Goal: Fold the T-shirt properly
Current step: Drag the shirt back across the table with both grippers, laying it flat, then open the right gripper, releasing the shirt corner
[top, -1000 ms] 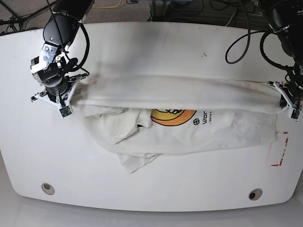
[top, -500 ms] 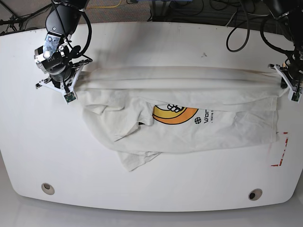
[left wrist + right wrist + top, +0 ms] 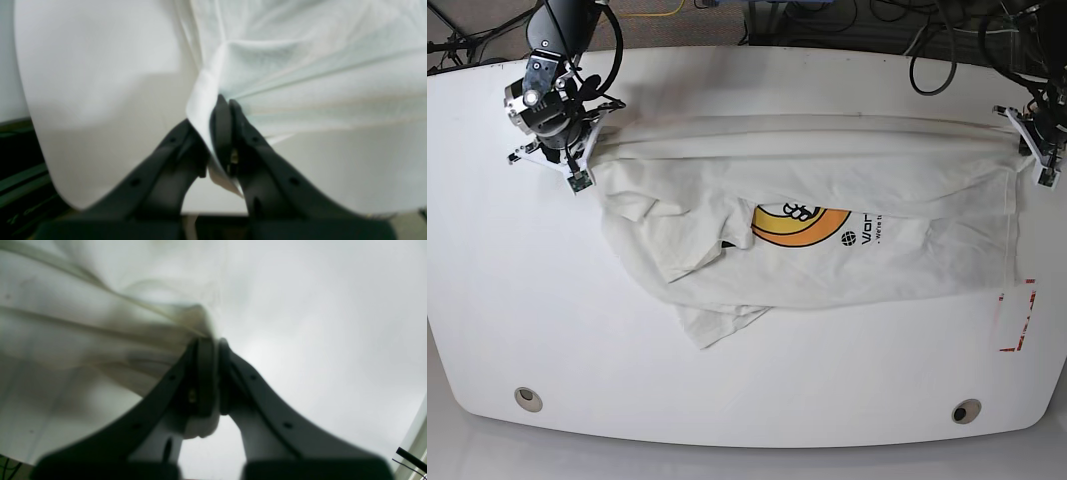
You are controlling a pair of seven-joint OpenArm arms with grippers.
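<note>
The cream T-shirt (image 3: pixel 907 270) lies wrinkled across the middle of the white table (image 3: pixel 747 380), its far edge pulled into a taut line between both grippers. A yellow-orange print (image 3: pixel 792 225) with dark lettering shows on it. One sleeve is bunched at the near left (image 3: pixel 712 325). My left gripper (image 3: pixel 1024 140) at the right end is shut on the shirt's corner; the left wrist view shows the hem (image 3: pixel 200 100) pinched at my left gripper (image 3: pixel 224 101). My right gripper (image 3: pixel 590 152) is shut on the other corner, with cloth (image 3: pixel 100 326) bunched at my right gripper (image 3: pixel 212 341).
Red tape marks (image 3: pixel 1017 318) sit near the table's right edge. Two round holes (image 3: pixel 527 398) (image 3: pixel 967 411) lie along the front edge. Cables (image 3: pixel 927 60) hang behind the far edge.
Both grippers have moved toward the back of the table, dragging the shirt's far edge with them. The cloth has spread out and more of the print shows.
</note>
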